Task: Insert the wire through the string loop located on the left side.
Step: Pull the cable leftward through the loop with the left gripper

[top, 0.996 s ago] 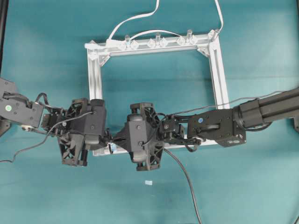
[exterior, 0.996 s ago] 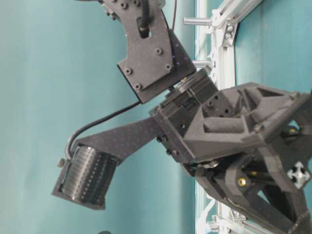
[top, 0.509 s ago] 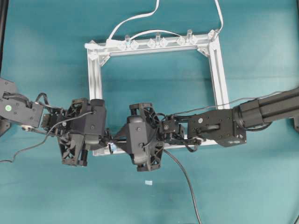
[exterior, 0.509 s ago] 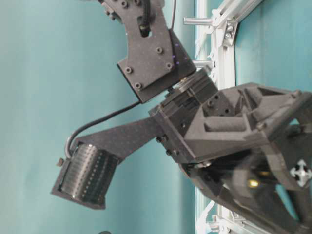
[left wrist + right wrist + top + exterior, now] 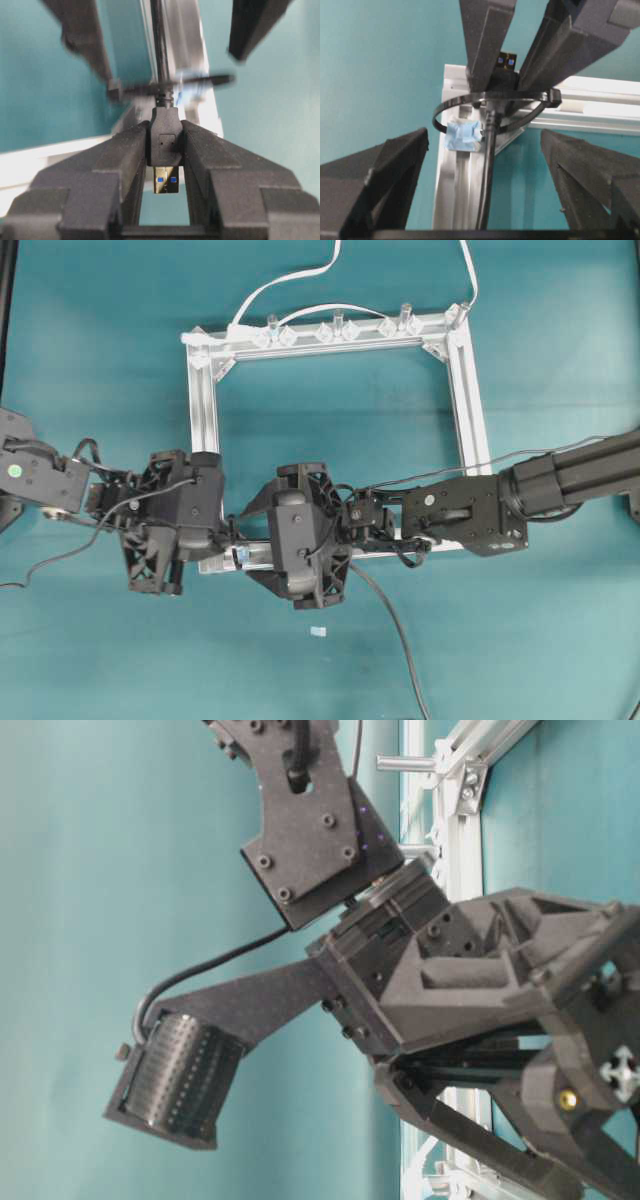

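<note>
The wire (image 5: pixel 486 175) is a thin black cable that runs up along the frame rail and through the string loop (image 5: pixel 465 101), a thin dark ring with a pale-blue tab (image 5: pixel 463 135) at its base. Beyond the loop, my left gripper (image 5: pixel 165 145) is shut on the wire's dark plug (image 5: pixel 164 132), and the metallic tip (image 5: pixel 166 180) sticks out between the fingers. My right gripper (image 5: pixel 484 134) is open wide with the cable between its fingers, untouched. From overhead, the left gripper (image 5: pixel 230 538) and the right gripper (image 5: pixel 246 546) meet at the frame's near left corner.
The square aluminium frame (image 5: pixel 205 410) lies on the teal table, with clear clips (image 5: pixel 338 330) and a white cable (image 5: pixel 290 280) along its far rail. The wire's slack (image 5: pixel 395 625) trails toward the table's near edge. A small pale scrap (image 5: pixel 318 631) lies close by.
My right gripper's fingers have spread apart and let go of the wire. The left gripper, holding the plug, has shifted slightly left.
</note>
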Motion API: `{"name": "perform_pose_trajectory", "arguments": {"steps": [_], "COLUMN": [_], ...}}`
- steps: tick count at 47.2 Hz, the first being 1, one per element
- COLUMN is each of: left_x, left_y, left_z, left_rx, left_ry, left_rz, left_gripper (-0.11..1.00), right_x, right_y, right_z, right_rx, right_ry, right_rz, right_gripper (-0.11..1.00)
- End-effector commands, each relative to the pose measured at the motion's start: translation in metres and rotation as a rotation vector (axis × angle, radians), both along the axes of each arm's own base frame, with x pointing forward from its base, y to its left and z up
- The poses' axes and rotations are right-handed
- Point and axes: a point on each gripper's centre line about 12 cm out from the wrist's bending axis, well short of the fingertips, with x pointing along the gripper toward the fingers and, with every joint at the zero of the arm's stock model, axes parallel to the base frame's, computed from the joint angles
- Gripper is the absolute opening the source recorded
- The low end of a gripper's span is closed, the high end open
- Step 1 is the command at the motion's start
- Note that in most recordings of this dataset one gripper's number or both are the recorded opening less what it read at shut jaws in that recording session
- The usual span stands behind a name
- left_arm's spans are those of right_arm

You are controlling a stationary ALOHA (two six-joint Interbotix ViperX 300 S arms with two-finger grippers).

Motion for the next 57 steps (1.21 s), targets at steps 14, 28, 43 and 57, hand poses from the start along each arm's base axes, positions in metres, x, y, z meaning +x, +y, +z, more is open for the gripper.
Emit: {"name": "perform_pose_trajectory", "arguments": {"steps": [14, 28, 43, 57], "left_x": [-0.042, -0.07, -0.08, -0.09], "left_y": [0.008, 0.013, 0.015, 0.01], "left_z": [0.029, 0.039, 0.04, 0.03], "left_rx": [-0.02, -0.022, -0.026, -0.029], "left_ry": [-0.008, -0.002, -0.003, 0.071], "left_rz": [0.013, 0.011, 0.011, -0.002], "left_gripper": [0.21, 0.21, 0.21, 0.21], "right_x": [0.003, 0.003, 0.003, 0.003], "right_y": [0.007, 0.007, 0.007, 0.007], "right_z": [0.017, 0.016, 0.018, 0.021], "right_rx": [0.0, 0.0, 0.001, 0.0], "right_ry": [-0.043, -0.04, -0.045, -0.049], "right_rz": [0.015, 0.016, 0.016, 0.016], "right_gripper": [0.93, 0.93, 0.93, 0.93]}}
